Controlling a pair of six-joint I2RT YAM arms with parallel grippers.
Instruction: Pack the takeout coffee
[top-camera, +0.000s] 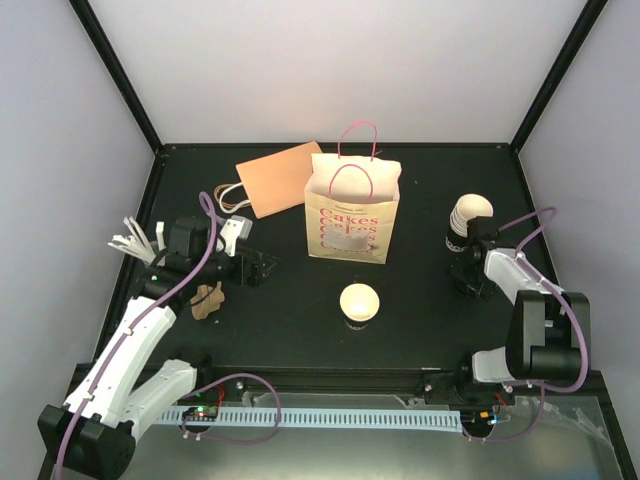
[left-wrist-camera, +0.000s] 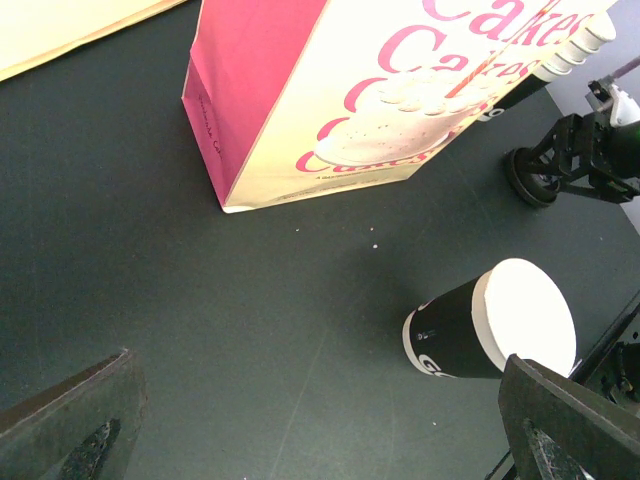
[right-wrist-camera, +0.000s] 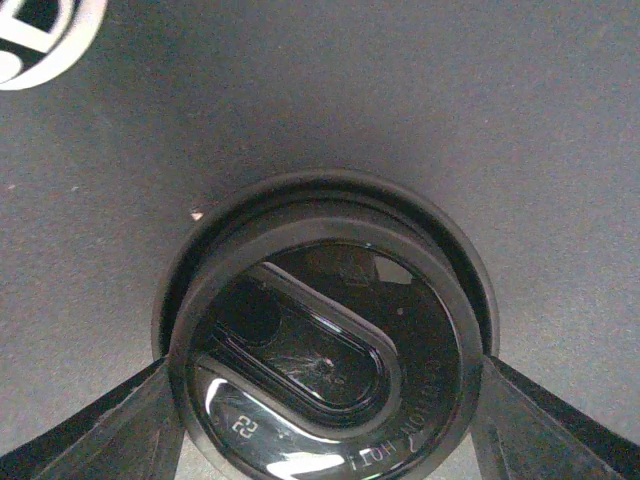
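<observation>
The takeout coffee stands upright at mid-table, a black cup with a cream-white top, also seen in the left wrist view. Behind it is an upright paper bag printed "Cakes" with pink handles. My left gripper hovers open left of the cup, nothing between its fingers. At the right, my right gripper has a finger against each side of a black lid, which sits low over the table.
A leaning stack of ribbed white cups with a dark base stands just behind the right gripper. A flat brown bag lies at the back left. White sticks and a brown pulp carrier lie by the left arm.
</observation>
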